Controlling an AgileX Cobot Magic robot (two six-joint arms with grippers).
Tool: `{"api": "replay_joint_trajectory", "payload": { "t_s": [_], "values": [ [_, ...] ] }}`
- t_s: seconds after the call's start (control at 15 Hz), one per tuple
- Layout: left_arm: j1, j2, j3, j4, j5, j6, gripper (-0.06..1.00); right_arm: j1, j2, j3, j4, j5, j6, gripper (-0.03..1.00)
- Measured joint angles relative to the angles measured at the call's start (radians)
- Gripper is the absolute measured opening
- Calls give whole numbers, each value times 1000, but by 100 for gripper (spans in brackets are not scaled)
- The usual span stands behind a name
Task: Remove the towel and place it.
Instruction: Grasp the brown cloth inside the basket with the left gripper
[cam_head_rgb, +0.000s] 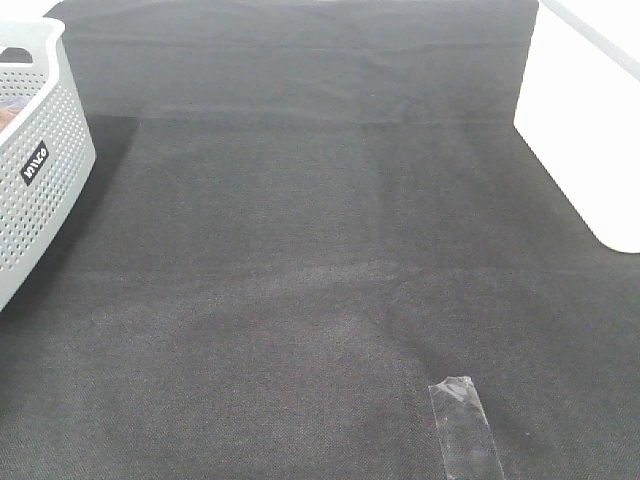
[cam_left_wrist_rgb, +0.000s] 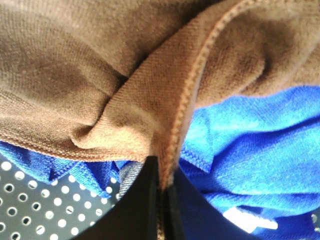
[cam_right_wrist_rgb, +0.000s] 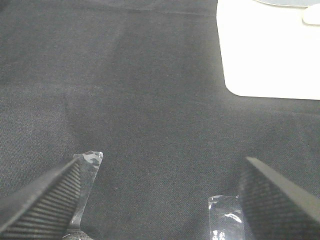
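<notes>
Left hand clamped on towel hem, down in the basket.
Fingers are pinched together on the stitched edge fold. An edge grip likely means only the brown towel lifts, not the blue cloth under it. Towel is bunched in the basket, not out yet. Right hand is spread wide and empty, hovering over the dark counter near the tape strip; probably parked by the drop zone.
</notes>
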Motion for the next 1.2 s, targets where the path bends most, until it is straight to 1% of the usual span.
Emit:
{"api": "replay_joint_trajectory", "payload": {
  "t_s": [0.27, 0.4, 0.47, 0.53, 0.67, 0.73, 0.87, 1.0, 1.2],
  "values": [
    [0, -8, -1, -28, 3, -32, 0, 0, 0, 0, 0, 0, 0, 79],
    [-3, -51, -22, -41, 19, -50, 0, 0, 0, 0, 0, 0, 0, 79],
    [-3, -83, -42, -61, 21, -61, 0, 0, 0, 0, 0, 0, 0, 79],
    [-3, -125, -58, -90, 22, -76, 0, 0, 0, 0, 0, 0, 0, 79],
    [-3, -207, -72, -183, 25, -85, 0, 0, 0, 0, 0, 0, 0, 79],
    [-3, -207, -72, -183, 25, -85, 0, 0, 0, 0, 0, 0, 0, 79],
    [-5, -291, -74, -270, 26, -86, 0, 0, 0, 0, 0, 0, 0, 79],
    [-30, -370, -74, -329, 27, -86, 0, 0, 0, 0, 0, 0, 0, 79],
    [-118, -473, -74, -343, 28, -87, 0, 0, 0, 0, 0, 0, 1, 79]
  ]
}}
